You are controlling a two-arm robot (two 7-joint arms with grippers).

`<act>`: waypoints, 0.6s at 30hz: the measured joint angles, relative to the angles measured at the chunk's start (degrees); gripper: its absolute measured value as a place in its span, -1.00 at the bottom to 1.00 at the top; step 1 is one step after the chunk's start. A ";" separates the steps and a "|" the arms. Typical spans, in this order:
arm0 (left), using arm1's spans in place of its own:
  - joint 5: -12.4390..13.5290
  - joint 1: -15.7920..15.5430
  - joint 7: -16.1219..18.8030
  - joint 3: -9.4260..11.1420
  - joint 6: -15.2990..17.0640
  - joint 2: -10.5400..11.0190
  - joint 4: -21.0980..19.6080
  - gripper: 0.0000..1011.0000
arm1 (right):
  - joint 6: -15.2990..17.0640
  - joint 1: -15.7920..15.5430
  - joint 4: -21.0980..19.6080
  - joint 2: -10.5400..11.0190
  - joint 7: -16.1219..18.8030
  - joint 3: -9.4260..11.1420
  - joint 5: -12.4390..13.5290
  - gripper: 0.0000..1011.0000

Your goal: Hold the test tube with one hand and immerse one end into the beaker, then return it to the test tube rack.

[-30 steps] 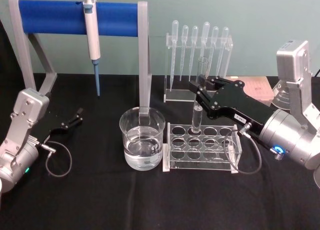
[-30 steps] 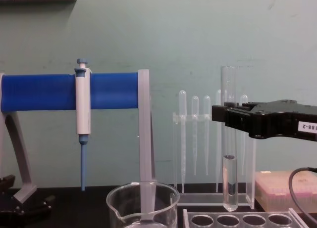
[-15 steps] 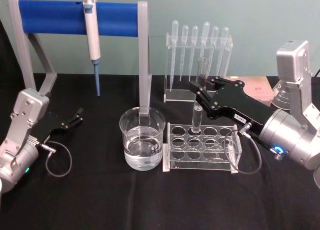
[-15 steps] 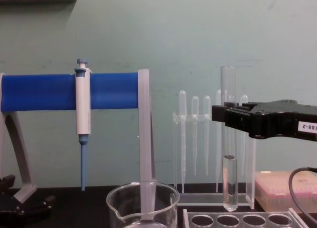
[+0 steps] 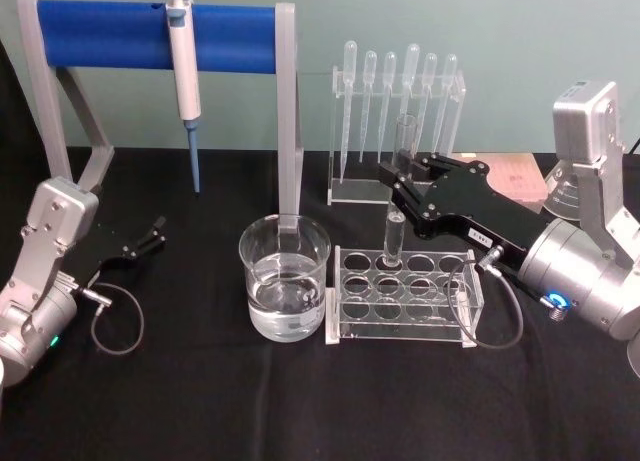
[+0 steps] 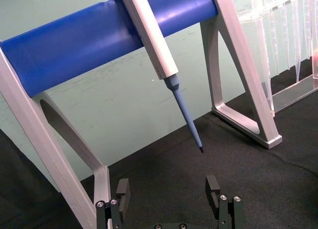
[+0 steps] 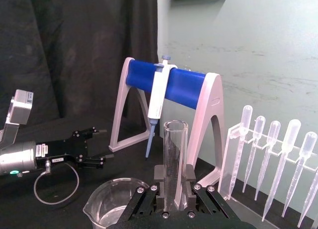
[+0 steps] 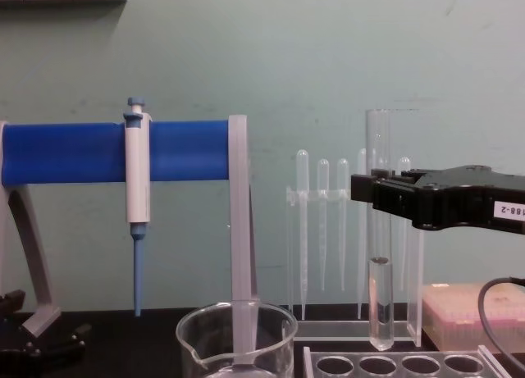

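My right gripper (image 5: 397,173) clamps the upright tube (image 5: 396,231); the rack (image 5: 440,303) sits just below it, the beaker (image 5: 285,271) to its left. Left gripper (image 5: 156,233) idles, fingers spread.

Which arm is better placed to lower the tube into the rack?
Right: its claw grips the tube upright just over the rack. The left claw rests open, far across the table.

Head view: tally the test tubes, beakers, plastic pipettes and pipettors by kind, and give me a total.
Test tube: 1
Beaker: 1
Plastic pipettes: 6
Pipettor: 1
Total: 9
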 joint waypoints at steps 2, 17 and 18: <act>0.00 0.00 0.00 0.00 0.00 0.00 0.00 0.98 | 0.00 0.00 0.00 0.00 0.00 0.00 0.00 -0.56; 0.00 0.00 0.00 0.00 0.00 0.00 0.00 0.98 | 0.00 0.00 0.00 0.00 0.00 0.00 0.00 -0.56; 0.00 0.00 0.00 0.00 0.00 0.00 0.00 0.98 | 0.00 0.00 0.00 0.00 0.00 0.00 0.00 -0.56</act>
